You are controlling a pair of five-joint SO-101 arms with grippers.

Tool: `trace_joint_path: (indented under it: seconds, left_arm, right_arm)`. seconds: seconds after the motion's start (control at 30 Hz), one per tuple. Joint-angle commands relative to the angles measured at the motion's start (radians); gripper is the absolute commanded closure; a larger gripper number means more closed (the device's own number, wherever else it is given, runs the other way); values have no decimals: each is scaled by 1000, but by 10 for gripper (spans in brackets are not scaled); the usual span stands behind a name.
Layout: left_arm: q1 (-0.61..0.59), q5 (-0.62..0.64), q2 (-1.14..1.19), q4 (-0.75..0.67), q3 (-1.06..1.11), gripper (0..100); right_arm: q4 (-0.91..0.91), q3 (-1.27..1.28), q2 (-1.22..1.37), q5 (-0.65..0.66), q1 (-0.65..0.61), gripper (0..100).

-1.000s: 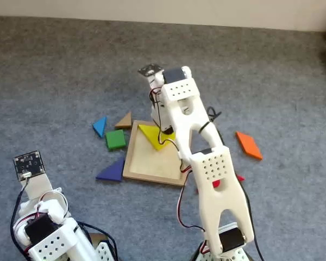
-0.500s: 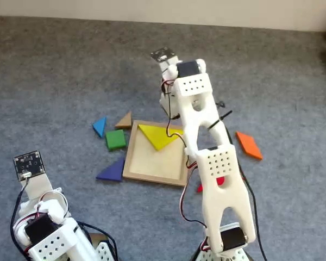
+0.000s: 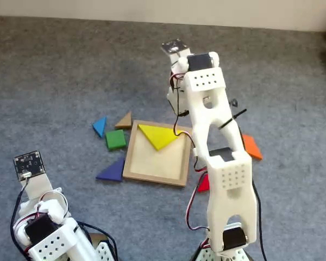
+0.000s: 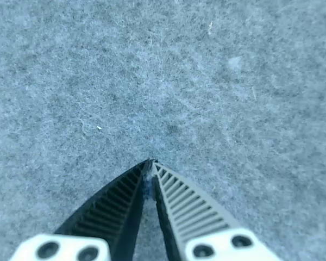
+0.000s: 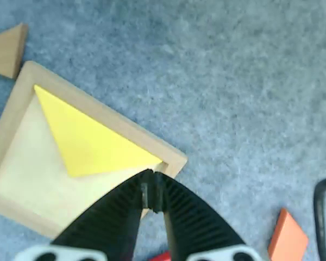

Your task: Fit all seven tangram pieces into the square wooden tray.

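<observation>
Right claw (image 5: 152, 189) is pinched shut on nothing, tips above the tray (image 5: 108, 120) corner. Just beyond them the yellow triangle (image 5: 87, 141) lies in the tray; a tan triangle (image 5: 8, 50) sits farther, outside. Left claw (image 4: 151, 169) is closed over carpet (image 4: 206, 81).

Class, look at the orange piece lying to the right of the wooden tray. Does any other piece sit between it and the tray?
Nothing visible does. In the right wrist view, bare carpet runs from the orange piece to the tray rim. The yellow triangle fills only the tray's far side. In the high view, the right arm covers that gap.
</observation>
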Motion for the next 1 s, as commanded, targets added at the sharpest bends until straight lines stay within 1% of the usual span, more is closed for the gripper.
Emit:
trace_joint_path:
  seconds: [0.0,0.07,0.2,0.27,0.53,0.7,0.83,0.97]
  left_arm:
    - [-12,0,-62,9,21,992]
    - [-12,0,-62,9,21,992]
    - [-12,0,-62,9,21,992]
    - [-12,0,-62,9,21,992]
    - [-7,0,-61,9,21,992]
    - [-7,0,-61,9,21,992]
    - [-7,0,-61,9,21,992]
    - [-7,0,-61,9,21,992]
  right_arm:
    - [19,65,-171,-6,13,995]
    - [19,133,-231,-15,15,995]
    - [18,298,-351,-153,28,995]
    - [18,390,-407,-190,53,995]
    - [-8,714,-584,-196,200,995]
    - [-61,908,-636,-207,228,995]
    - [-107,1027,-682,-347,226,995]
    - [-217,1168,-759,-419,223,995]
